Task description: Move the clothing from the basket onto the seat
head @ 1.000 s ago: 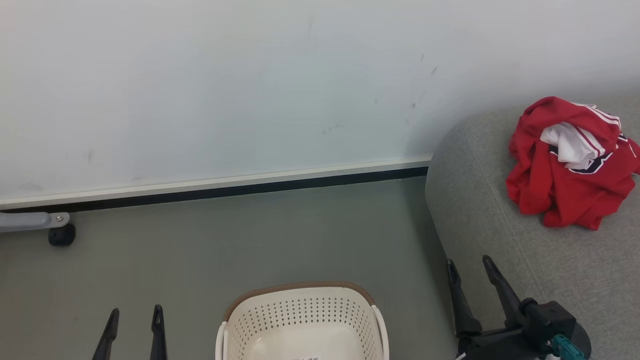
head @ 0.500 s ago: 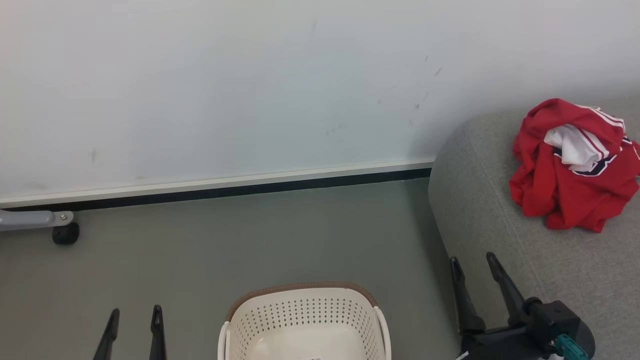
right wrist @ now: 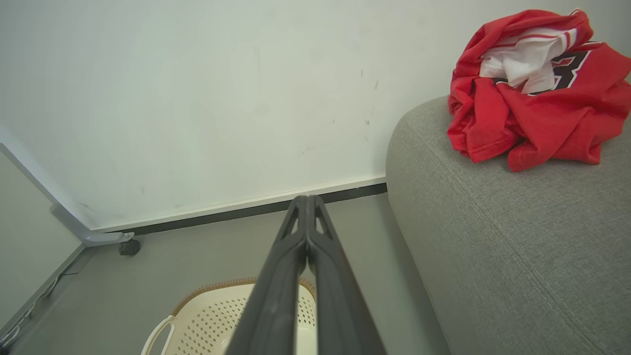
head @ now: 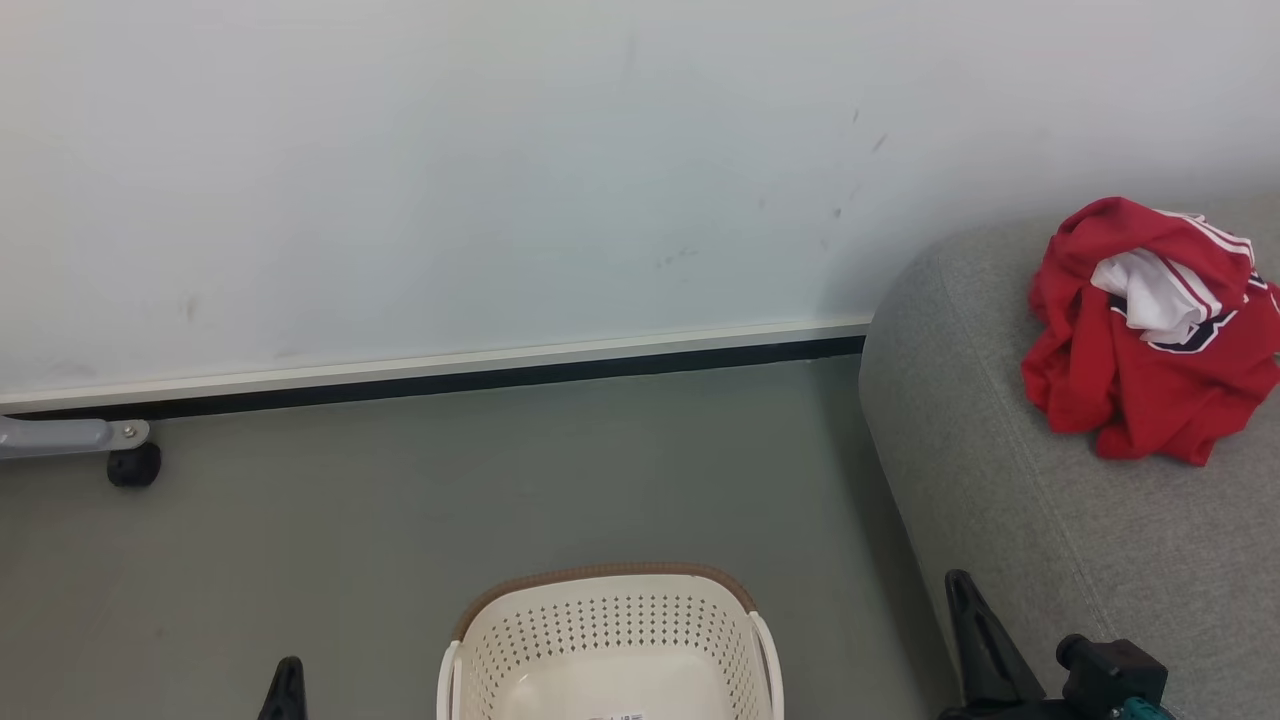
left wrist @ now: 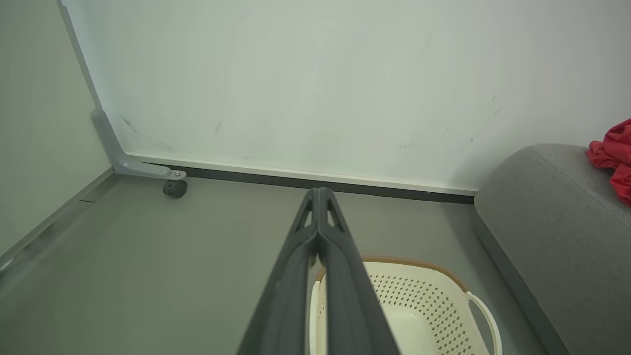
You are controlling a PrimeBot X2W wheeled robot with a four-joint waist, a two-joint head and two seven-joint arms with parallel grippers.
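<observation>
The red clothing (head: 1150, 340) with a white-and-navy panel lies bunched on top of the grey seat (head: 1000, 470) at the right; the right wrist view shows the clothing (right wrist: 532, 98) on the seat (right wrist: 493, 222) too. The cream basket (head: 605, 640) with a brown rim stands on the floor at bottom centre, and what I see of its inside holds no fabric. My left gripper (left wrist: 319, 193) is shut with nothing in it, left of the basket (left wrist: 419, 301). My right gripper (right wrist: 306, 199) is shut and empty beside the seat's front edge.
A pale wall with a white and black baseboard (head: 450, 375) runs across the back. A grey frame leg on a black caster (head: 132, 465) stands at the left by the wall. Grey floor (head: 500, 480) lies between the basket and the wall.
Both grippers have closed from open and dropped lower in the head view. The clothing and basket have stayed put.
</observation>
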